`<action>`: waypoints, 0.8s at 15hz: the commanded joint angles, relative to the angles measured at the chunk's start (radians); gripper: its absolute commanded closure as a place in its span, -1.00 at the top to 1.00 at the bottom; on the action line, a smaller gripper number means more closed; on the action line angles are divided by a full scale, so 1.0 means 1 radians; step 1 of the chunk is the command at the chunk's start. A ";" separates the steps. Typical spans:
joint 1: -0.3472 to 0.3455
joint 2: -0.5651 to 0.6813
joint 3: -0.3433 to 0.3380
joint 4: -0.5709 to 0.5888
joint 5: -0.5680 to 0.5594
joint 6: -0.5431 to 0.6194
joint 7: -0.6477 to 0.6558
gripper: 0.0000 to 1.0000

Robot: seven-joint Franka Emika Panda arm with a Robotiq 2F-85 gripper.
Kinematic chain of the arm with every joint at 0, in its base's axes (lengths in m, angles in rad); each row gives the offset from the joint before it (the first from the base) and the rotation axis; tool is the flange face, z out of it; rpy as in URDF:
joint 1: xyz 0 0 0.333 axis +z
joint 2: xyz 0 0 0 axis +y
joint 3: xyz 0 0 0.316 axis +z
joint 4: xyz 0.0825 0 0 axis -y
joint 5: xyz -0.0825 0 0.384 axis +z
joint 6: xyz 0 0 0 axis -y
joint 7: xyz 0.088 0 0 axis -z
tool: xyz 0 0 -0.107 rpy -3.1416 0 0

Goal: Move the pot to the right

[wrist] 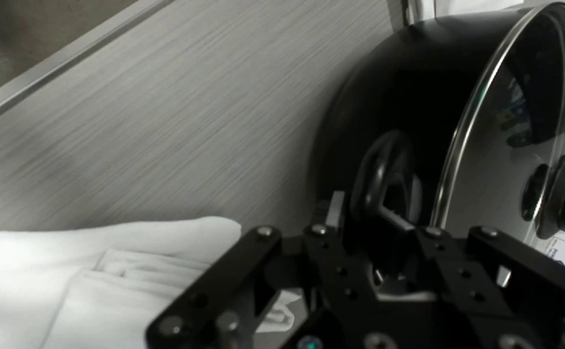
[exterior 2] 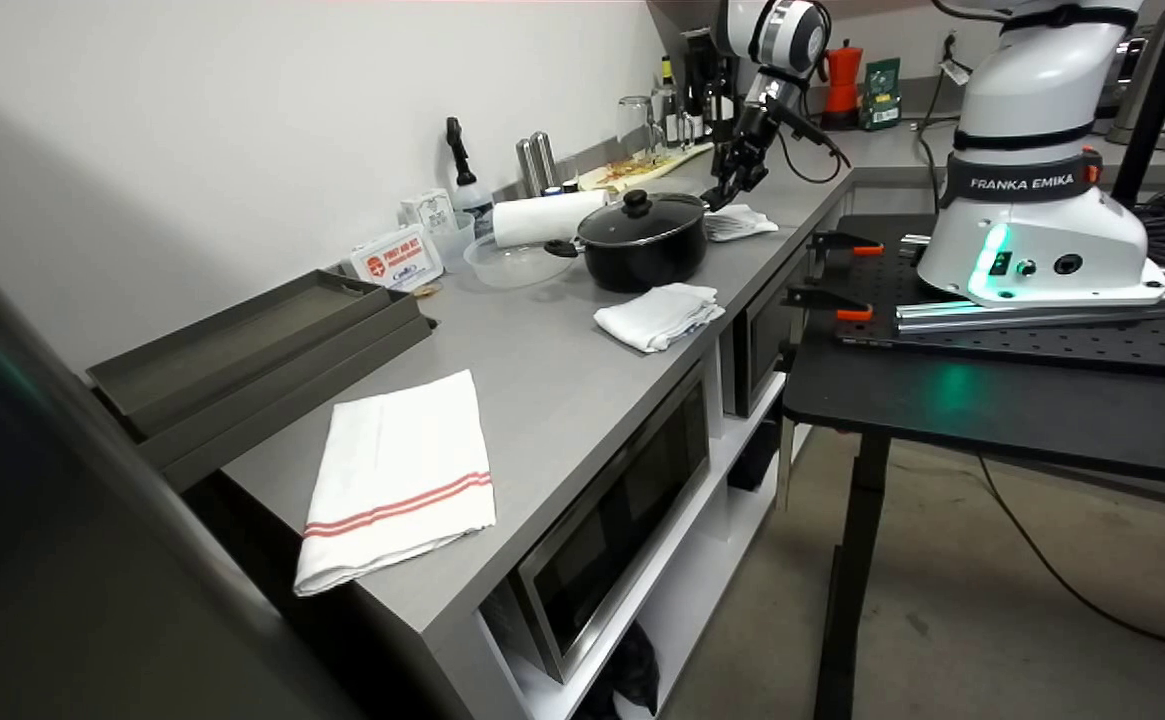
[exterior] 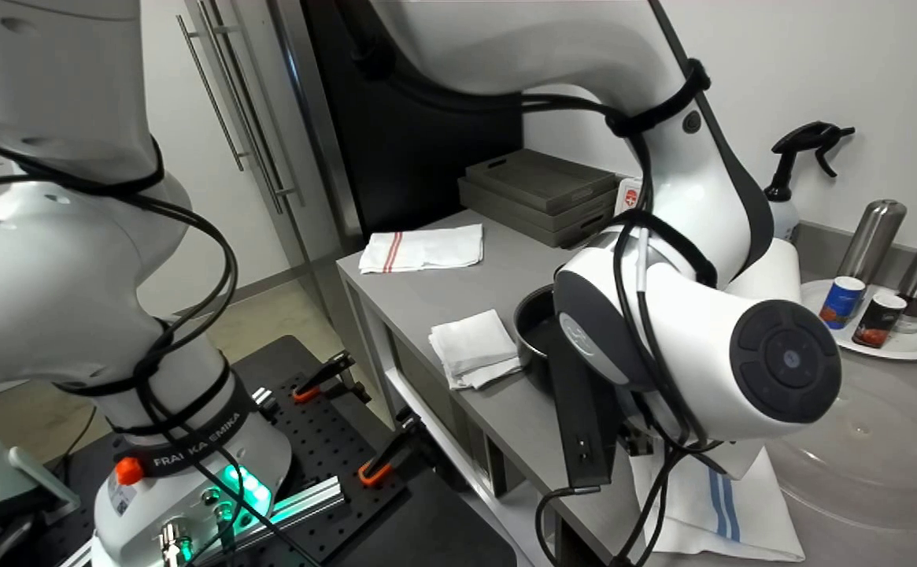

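The black pot point(exterior 2: 647, 262) stands on the grey counter with its glass lid point(exterior 2: 642, 220) on, and one side handle point(exterior 2: 562, 248) points away from my arm. In an exterior view the pot point(exterior: 531, 346) is mostly hidden behind my wrist. In the wrist view the pot point(wrist: 408, 72) fills the upper right, with its near loop handle point(wrist: 369, 179) toward me. My gripper point(wrist: 365, 213) has its fingers on either side of this handle, one tip at the loop's opening, and looks shut on it. The gripper point(exterior 2: 722, 196) also shows at the pot's side in an exterior view.
A folded white cloth point(exterior 2: 657, 315) lies close to the pot, and a blue-striped towel point(exterior: 730, 520) lies under my wrist. A clear bowl point(exterior 2: 517, 265), paper roll point(exterior 2: 552, 217) and first aid kit point(exterior 2: 397, 258) stand by the wall. Grey trays point(exterior 2: 262, 350) are at the counter's end.
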 commanded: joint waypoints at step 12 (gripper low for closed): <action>-0.008 0.050 -0.094 -0.023 0.161 -0.100 -0.088 -0.95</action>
